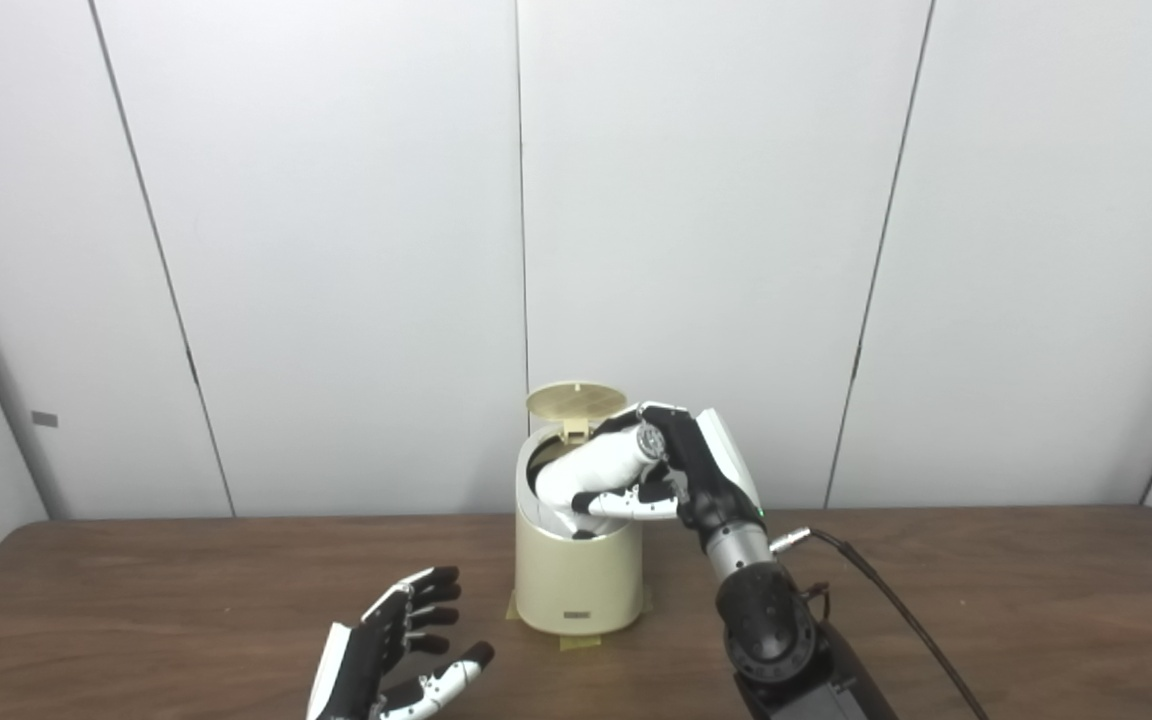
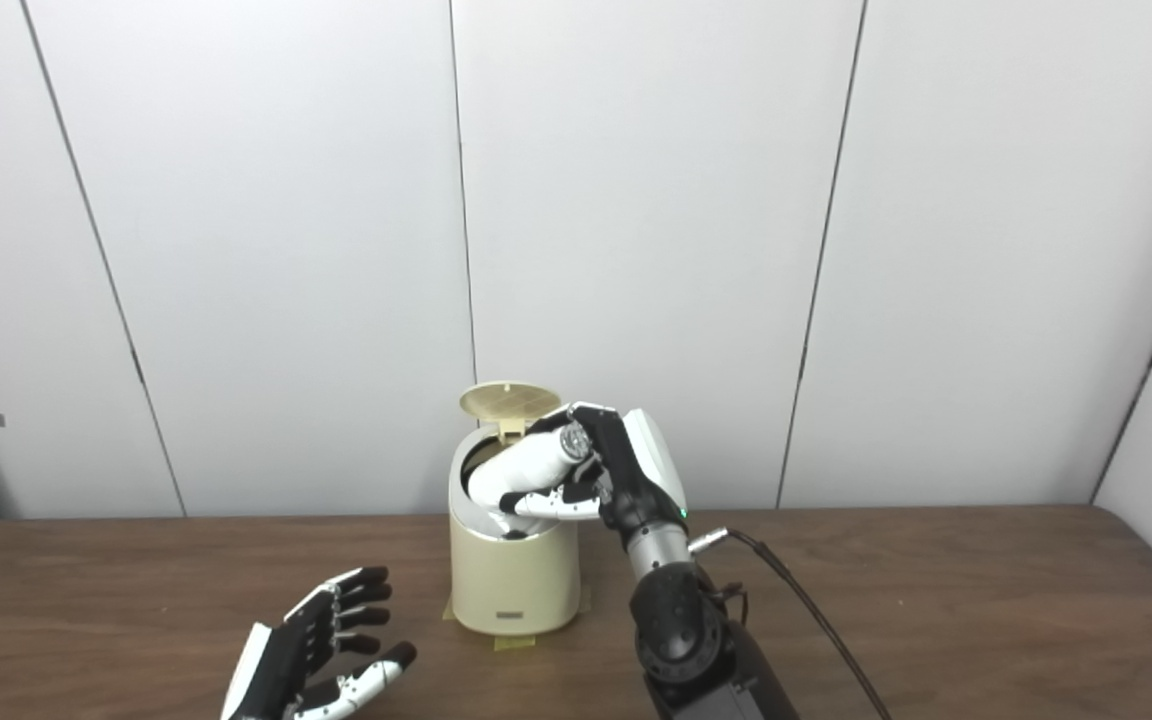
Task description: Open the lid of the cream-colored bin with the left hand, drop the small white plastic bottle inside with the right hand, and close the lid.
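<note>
The cream-colored bin (image 1: 576, 585) stands at the table's middle, its round lid (image 1: 576, 400) raised upright at the back. My right hand (image 1: 671, 470) is shut on the small white plastic bottle (image 1: 591, 470), holding it tilted with its lower end inside the bin's mouth. In the right eye view the bottle (image 2: 526, 465) sits the same way over the bin (image 2: 511, 580). My left hand (image 1: 391, 650) is open and empty, resting low at the front left, apart from the bin.
The brown wooden table (image 1: 986, 600) runs across the view, with white wall panels behind. A black cable (image 1: 896, 610) trails from my right wrist over the table's right side. Strips of tape (image 1: 581, 640) show at the bin's base.
</note>
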You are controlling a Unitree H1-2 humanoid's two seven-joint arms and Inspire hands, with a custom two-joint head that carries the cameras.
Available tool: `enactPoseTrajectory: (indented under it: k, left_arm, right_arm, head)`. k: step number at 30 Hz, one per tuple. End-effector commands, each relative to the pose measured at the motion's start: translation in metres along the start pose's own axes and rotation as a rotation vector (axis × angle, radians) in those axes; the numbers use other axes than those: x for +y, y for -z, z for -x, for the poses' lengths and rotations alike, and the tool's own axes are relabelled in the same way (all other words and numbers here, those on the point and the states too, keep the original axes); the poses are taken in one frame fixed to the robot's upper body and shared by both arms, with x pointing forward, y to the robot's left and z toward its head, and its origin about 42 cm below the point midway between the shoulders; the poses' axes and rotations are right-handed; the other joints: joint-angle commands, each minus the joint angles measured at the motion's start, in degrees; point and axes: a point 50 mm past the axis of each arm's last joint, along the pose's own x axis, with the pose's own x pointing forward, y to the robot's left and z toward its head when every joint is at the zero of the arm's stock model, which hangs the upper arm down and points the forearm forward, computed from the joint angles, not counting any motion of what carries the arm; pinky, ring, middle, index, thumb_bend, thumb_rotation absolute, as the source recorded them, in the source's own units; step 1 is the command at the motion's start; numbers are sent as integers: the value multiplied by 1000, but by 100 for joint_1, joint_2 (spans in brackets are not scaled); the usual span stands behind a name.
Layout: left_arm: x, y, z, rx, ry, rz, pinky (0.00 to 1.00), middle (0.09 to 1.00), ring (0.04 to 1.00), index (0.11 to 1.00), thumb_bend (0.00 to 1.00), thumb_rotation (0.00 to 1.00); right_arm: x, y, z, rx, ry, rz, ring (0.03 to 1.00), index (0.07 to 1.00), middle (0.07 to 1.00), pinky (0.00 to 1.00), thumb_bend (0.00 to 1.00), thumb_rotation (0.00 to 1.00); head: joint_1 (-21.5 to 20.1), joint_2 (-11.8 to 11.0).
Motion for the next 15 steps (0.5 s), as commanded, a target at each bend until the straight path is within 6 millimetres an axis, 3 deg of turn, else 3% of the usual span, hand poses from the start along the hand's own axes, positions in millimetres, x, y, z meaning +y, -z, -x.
enactPoseTrajectory:
  k: [1, 15]
  left_arm:
    - [-2, -10, -3, -42, -5, -4, 647, 779, 733, 803, 636, 124]
    - [-5, -9, -6, -34, 1, -1, 644, 786, 736, 803, 630, 119]
  right_arm:
    - [-8, -40, -17, -123, 47, -3, 376, 548, 479, 278, 510, 0]
    - [-31, -83, -32, -164, 38, 279, 365, 554, 469, 265, 509, 0]
  head:
    - [4, -1]
    - [0, 39]
